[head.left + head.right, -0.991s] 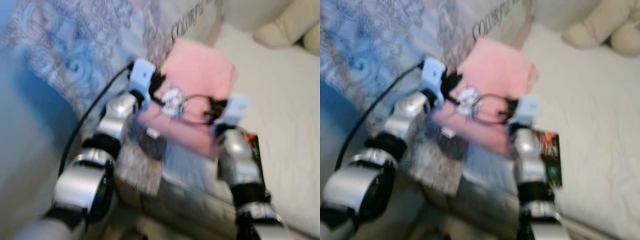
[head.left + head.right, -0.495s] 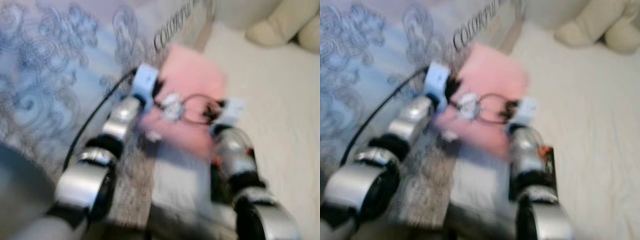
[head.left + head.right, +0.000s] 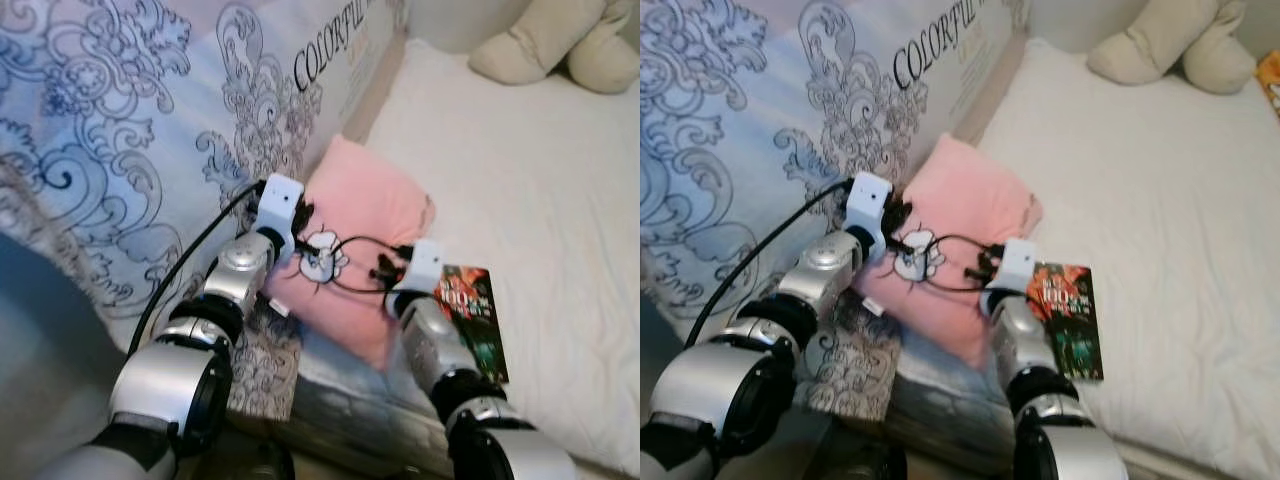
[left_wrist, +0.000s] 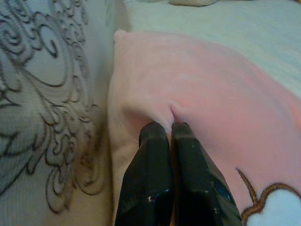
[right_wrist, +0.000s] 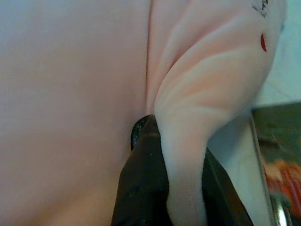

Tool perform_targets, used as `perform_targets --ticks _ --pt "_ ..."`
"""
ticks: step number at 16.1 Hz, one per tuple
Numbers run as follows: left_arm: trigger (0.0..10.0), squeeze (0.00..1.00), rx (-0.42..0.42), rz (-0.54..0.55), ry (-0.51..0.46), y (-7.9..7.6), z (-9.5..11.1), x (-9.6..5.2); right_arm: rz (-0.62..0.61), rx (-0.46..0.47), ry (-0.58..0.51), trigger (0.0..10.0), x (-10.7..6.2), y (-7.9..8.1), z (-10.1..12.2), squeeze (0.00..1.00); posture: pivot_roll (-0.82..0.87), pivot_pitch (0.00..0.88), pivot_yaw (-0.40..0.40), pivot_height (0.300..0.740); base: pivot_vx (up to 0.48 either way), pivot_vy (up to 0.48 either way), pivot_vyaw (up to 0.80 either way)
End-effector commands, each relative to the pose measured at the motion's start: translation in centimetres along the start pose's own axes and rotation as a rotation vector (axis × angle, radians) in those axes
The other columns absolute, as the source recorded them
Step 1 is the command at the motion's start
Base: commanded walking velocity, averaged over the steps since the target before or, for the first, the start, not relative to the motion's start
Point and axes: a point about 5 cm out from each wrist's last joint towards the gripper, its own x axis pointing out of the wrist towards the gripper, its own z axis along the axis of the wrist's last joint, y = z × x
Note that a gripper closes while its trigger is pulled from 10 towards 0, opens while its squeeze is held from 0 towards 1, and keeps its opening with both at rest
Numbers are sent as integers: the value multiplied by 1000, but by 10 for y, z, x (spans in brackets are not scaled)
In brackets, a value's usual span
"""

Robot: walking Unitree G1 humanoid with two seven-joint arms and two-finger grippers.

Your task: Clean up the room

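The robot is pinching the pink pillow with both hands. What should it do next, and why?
Probably lift it slightly. Both the left gripper and right gripper are pinched onto the pink pillow, which lies at the bed's edge against the patterned blanket.

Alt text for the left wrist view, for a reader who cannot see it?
The left gripper, jaws shut, pinches a fold of a pink pillow. A duvet with grey scroll patterns lies beside the pillow, and a white embroidered patch shows on it.
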Motion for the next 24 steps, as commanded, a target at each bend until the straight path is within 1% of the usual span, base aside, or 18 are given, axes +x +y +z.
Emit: perform_targets --ticks 1,3,6,7,8,9,12,13,15,17,18,19,20,21,22,23,24 --pt "10000 0 7 -9 -29 -3 7 3 6 -36 -2 10000 -1 3 -3 0 71 89 28 740 0 0 0" --pt "10000 0 9 -4 -13 -3 2 2 1 -56 16 10000 -3 4 -10 0 64 88 28 740 0 0 0" --pt "10000 0 -27 -9 -8 -8 -1 3 -37 -103 12 10000 -4 -2 -10 0 62 88 28 740 0 0 0" --pt "10000 0 -63 -13 -2 -12 -3 3 -65 -127 0 10000 -4 -9 -6 0 59 84 23 740 0 0 0" --pt "10000 0 -80 -14 3 -15 -5 3 -83 -145 -12 10000 -3 -14 -3 0 61 81 19 740 0 0 0" --pt "10000 0 -115 -10 8 -17 -7 3 -91 -164 -22 10000 -3 -16 0 0 63 79 16 740 0 0 0" --pt "10000 0 -248 2 26 -21 -14 3 -147 -232 -75 10000 -3 -25 11 0 72 76 11 740 0 0 0" --pt "10000 0 -250 -5 24 -25 -16 3 -163 -259 -114 10000 -2 -27 19 0 73 73 6 740 0 0 0" --pt "10000 0 -225 -16 20 -29 -16 3 -165 -288 -139 10000 -1 -28 26 0 73 71 5 740 0 0 0" --pt "10000 0 -190 -15 22 -31 -18 3 -187 -325 -129 10000 -2 -33 25 0 75 70 3 740 0 0 0" --pt "10000 0 -150 -19 23 -35 -19 3 -211 -344 -100 10000 -3 -38 20 0 73 70 2 740 0 0 0" --pt "10000 0 -113 -20 23 -38 -19 4 -227 -342 -77 10000 -4 -41 15 0 68 71 1 740 0 0 0" --pt "10000 0 -93 -15 19 -39 -17 5 -237 -330 -60 10000 -4 -42 12 243 68 71 1 740 0 0 0" --pt "10000 0 -53 -20 -2 -41 -9 8 -236 -318 -60 10000 -4 -38 11 133 63 67 2 740 0 0 0" --pt "10000 0 -34 -25 -14 -41 -5 9 -233 -319 -64 10000 -3 -37 12 90 63 67 2 740 0 0 0" --pt "10000 0 4 -35 -42 -42 3 11 -229 -321 -79 10000 -2 -34 14 0 63 65 4 740 0 0 0" --pt "10000 0 36 -41 -63 -43 10 13 -228 -327 -89 10000 -2 -32 16 0 63 60 5 740 0 0 0"
